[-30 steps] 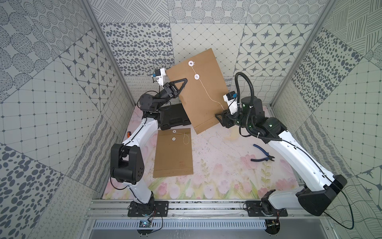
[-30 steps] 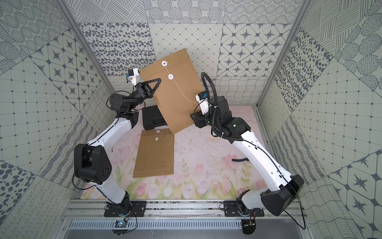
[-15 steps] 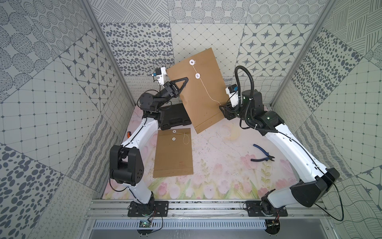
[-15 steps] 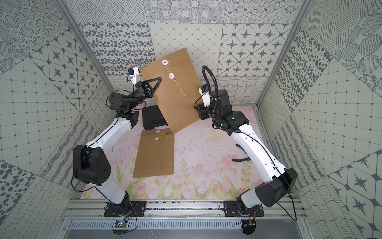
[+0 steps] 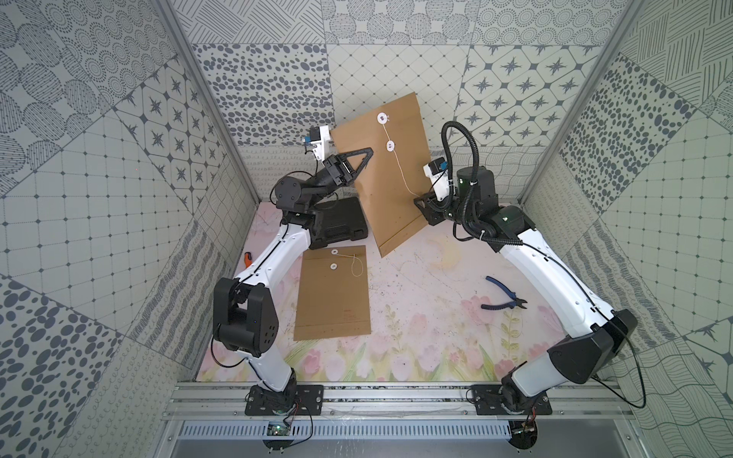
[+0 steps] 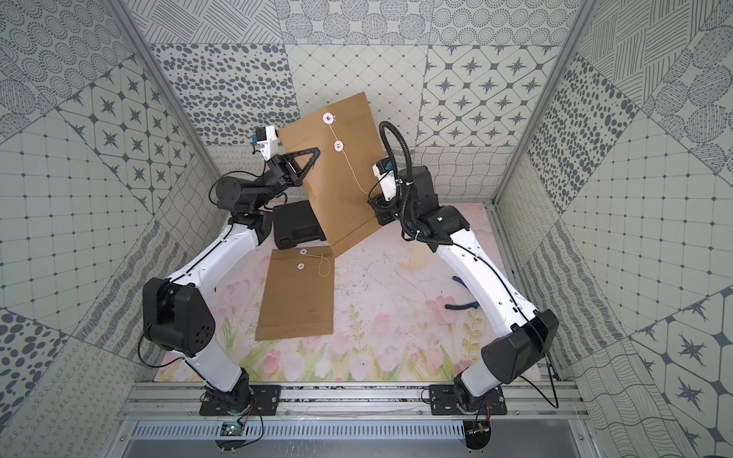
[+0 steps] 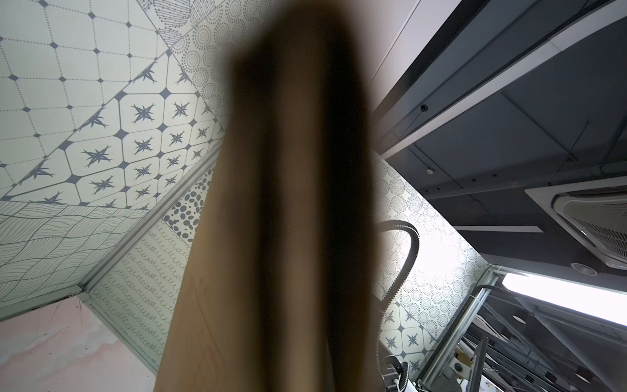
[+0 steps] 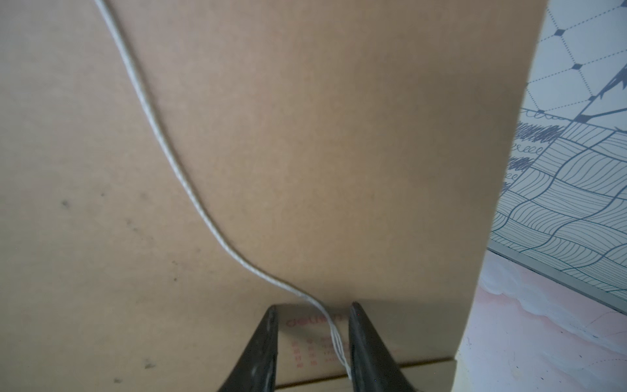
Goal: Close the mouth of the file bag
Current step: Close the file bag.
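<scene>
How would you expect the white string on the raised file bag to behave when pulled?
Probably limp: the string sags in a loose curve across the file bag. Its thin, frayed end lies between the right gripper's open jaws, so it may slip. Pulling might swing the edge-held bag.

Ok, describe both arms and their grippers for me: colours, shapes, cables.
The left arm and right arm have white link shells with black joints, and thin black cables run along the links. Each wrist carries a white camera block. The left gripper has black open-triangle fingers; the right gripper has black tapered ones. A black ribbed hose loops over the right wrist.
</scene>
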You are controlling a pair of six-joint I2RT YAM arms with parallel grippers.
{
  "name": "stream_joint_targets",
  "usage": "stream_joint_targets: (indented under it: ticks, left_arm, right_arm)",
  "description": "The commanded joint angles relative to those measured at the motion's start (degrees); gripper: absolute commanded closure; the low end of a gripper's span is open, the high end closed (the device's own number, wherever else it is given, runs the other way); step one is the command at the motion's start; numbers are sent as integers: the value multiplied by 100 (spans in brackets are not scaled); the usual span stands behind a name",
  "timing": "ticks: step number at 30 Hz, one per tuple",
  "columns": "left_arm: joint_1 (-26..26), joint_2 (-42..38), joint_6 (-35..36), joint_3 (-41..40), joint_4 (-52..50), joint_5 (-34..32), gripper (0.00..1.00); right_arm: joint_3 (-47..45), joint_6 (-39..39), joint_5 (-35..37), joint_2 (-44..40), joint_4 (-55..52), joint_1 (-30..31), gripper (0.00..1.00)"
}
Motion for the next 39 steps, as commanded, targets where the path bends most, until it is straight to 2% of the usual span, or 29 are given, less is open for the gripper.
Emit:
stream_joint_targets:
  ticks: [1,5,11,15,25,32,39]
  left_arm:
    - [-91,31,-118,228,294,223,100]
    - [-148,39,-84,280,208,278,100]
    - [-210,40,-83,330,169,328,100]
    - [-220,39,-52,439,58,382,100]
    - [-308,148,-40,689,-121,498,100]
    - [-373,148,-55,699,-106,523,100]
    - [-422,163,-82,769,-89,616,100]
  right_arm:
    - [-54,-111,-159,42,266,-42,66]
    - [-194,3,-294,11,591,-113,75]
    - [-251,36,-406,97,719,-271,76]
    - [-435,72,-651,75,866,-381,71]
    - [-613,258,-1282,214,1163,-372,69]
    - [-510,268,-1357,294,1276,-361,77]
    - [-511,326,-1413,358,1360,-371,80]
